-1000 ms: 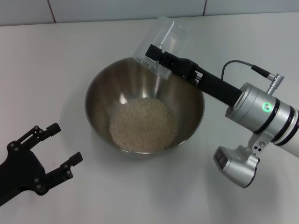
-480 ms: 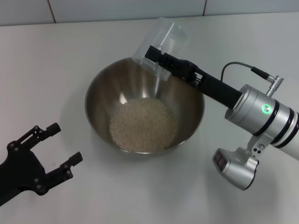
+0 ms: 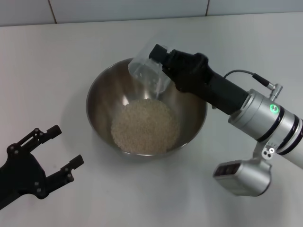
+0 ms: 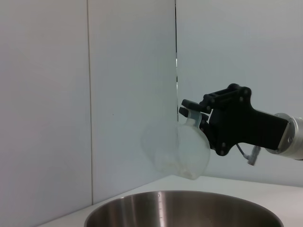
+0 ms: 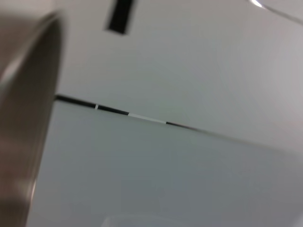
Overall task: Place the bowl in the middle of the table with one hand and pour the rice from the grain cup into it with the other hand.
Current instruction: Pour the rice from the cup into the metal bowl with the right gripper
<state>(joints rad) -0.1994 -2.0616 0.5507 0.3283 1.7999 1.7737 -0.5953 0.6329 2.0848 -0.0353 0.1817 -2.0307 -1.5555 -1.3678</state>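
A: Where do we see the rice (image 3: 145, 125) now?

B: We see it as a pale heap at the bottom of the bowl (image 3: 102, 106). The bowl stands upright about in the middle of the surface (image 3: 57, 61), a little toward the far edge.

A: And the grain cup (image 3: 147, 72)?

B: It is in the air over the far rim of the bowl, tipped over strongly, with its mouth toward the inside of the bowl. In the left wrist view the grain cup (image 4: 177, 150) hangs above the bowl's rim (image 4: 184, 196) and does not touch it. We cannot tell if any grains remain in it.

A: What holds it?

B: The right claw (image 3: 158, 59) holds it. Its fingers are closed on the thin handle of the cup, and its arm comes in from the right edge of the surface.

A: And the left claw (image 3: 59, 153)?

B: It is near the front left corner of the surface, well apart from the bowl. Its two fingers are spread wide and there is nothing between them.

A: Does the right wrist view help us?

B: Only little. We see a blurred metal edge that may be the bowl, but we cannot tell for sure.
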